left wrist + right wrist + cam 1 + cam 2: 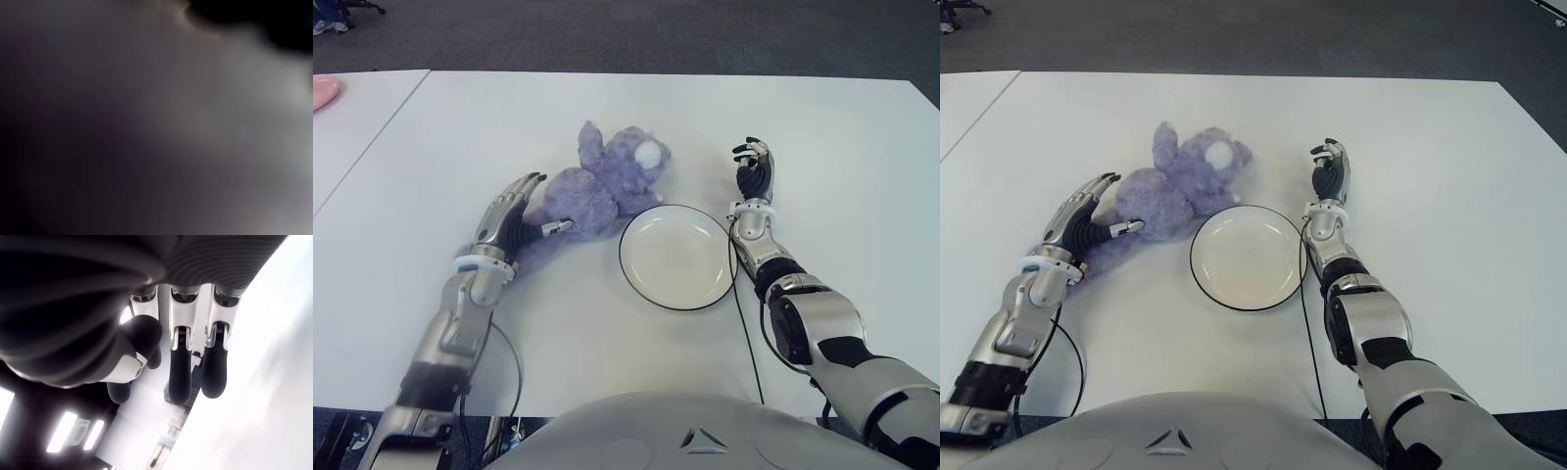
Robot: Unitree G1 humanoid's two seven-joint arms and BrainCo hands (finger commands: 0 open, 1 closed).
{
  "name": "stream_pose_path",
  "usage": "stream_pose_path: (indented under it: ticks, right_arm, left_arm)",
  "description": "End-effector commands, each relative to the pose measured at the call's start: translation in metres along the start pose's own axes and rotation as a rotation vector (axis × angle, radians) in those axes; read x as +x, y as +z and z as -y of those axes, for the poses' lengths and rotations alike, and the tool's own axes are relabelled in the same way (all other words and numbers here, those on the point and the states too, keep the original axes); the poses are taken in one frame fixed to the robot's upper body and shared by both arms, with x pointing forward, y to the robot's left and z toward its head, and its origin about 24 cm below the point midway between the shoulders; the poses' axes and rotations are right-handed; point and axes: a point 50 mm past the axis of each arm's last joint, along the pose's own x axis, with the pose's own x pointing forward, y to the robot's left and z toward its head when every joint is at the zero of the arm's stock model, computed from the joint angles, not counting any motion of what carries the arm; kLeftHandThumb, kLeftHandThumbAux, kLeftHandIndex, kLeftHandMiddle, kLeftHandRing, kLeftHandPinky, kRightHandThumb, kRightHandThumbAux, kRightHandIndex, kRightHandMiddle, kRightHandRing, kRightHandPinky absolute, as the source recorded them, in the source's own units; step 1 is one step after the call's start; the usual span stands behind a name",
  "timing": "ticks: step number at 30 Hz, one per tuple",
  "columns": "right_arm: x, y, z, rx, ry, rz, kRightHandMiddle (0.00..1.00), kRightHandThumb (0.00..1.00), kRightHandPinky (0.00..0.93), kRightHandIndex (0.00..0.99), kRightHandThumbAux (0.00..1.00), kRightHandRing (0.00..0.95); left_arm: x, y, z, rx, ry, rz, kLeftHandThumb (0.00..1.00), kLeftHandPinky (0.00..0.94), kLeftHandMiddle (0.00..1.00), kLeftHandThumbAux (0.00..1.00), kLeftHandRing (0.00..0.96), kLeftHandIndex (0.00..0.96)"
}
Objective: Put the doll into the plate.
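One purple doll [607, 186] lying on the white table [822, 147], just beside one empty plate [677, 257]. Left hand [517, 217] against its lower body, fingers extended, thumb touching plush, nothing clasped. Right hand [754, 168] beside the plate's right rim, fingers loosely curled, empty.

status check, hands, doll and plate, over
Left hand open against the doll, no grasp yet. Right hand idle, loosely curled, right of the plate. Doll on the table beside the empty plate. Nothing in the way.
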Motion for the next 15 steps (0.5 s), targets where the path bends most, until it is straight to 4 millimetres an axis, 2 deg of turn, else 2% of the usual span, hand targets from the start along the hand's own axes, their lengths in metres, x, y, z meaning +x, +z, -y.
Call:
stream_pose_path:
  ticks: [1, 5, 8, 11, 15]
  right_arm:
    - [-0.073, -0.084, -0.005, -0.14, 0.133, -0.357, 0.174, 1.0, 0.432, 0.433, 0.699, 0.446]
    - [-0.073, -0.084, -0.005, -0.138, 0.132, -0.357, 0.166, 1.0, 0.429, 0.437, 0.699, 0.451]
    - [-0.073, -0.084, -0.005, -0.136, 0.131, -0.356, 0.163, 1.0, 0.472, 0.438, 0.706, 0.398]
    - [-0.073, -0.084, -0.004, -0.136, 0.13, -0.357, 0.16, 1.0, 0.485, 0.435, 0.708, 0.383]
    - [-0.074, -0.085, -0.004, -0.134, 0.13, -0.364, 0.158, 1.0, 0.492, 0.43, 0.709, 0.375]
  left_arm:
    - [0.007, -0.01, 0.032, 0.031, -0.058, -0.066, 0.037, 0.0, 0.0, 0.406, 0.0, 0.011]
    - [0.015, -0.013, 0.047, 0.082, -0.068, -0.093, 0.069, 0.0, 0.0, 0.421, 0.0, 0.004]
    - [0.02, -0.015, 0.052, 0.108, -0.069, -0.101, 0.088, 0.0, 0.0, 0.431, 0.0, 0.001]
    - [0.033, -0.016, 0.06, 0.146, -0.09, -0.122, 0.125, 0.0, 0.0, 0.446, 0.0, 0.002]
    - [0.039, -0.015, 0.064, 0.159, -0.107, -0.119, 0.166, 0.0, 0.0, 0.465, 0.0, 0.015]
